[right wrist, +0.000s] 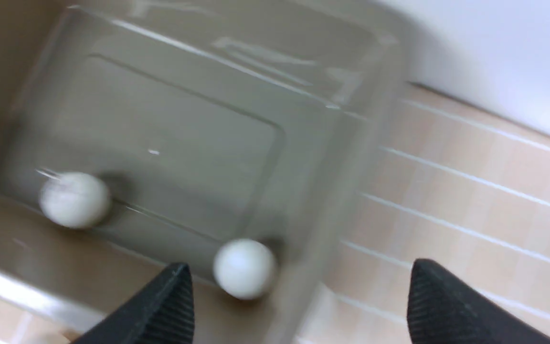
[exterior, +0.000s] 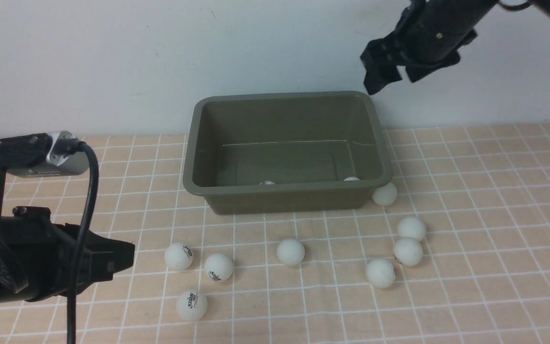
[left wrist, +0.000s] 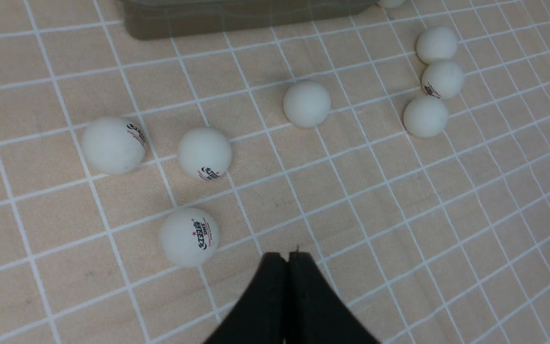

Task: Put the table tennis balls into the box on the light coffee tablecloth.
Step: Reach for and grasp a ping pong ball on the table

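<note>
Left gripper lower left, jaws pressed together, empty. Box centre frame on the light coffee tablecloth; two table tennis balls already inside, by its near wall. Eight more loose on the cloth: three lower left, one centre, four right of centre, the topmost just beside the box corner. Right gripper upper right, jaws wide apart, empty. Roughly a fifth done.

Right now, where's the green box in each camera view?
Front view: the box sits in the centre of the picture, open side up.
Left wrist view: only its near wall shows, as a strip along the top edge.
Right wrist view: blurred, it fills the left and middle, with two balls inside.
Shared landmark: the checked tablecloth under it.
</note>
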Motion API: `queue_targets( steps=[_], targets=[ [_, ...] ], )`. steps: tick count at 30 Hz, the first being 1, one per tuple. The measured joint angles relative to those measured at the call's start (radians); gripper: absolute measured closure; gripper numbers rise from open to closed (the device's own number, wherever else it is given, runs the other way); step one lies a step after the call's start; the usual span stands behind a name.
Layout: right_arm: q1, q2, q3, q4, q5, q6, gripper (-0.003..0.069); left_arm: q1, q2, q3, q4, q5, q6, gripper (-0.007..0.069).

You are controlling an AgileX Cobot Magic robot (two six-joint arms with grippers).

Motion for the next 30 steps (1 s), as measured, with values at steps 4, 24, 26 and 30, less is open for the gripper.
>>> queue_targets(
  steps=[4,24,26,30],
  targets=[
    [-0.004,-0.099,0.145,-0.039,0.000,0.020,0.0118,0.000,0.000,0.000,0.000,0.002,0.000,0.0693],
    [-0.006,-0.166,0.666,-0.031,-0.230,0.090,0.0118,0.000,0.000,0.000,0.000,0.003,0.000,0.0693],
    [-0.006,-0.157,0.677,-0.030,-0.280,0.091,0.0118,0.000,0.000,0.000,0.000,0.003,0.000,0.0693],
    [-0.006,-0.130,0.678,-0.027,-0.317,0.094,0.0118,0.000,0.000,0.000,0.000,0.003,0.000,0.0693]
  ],
)
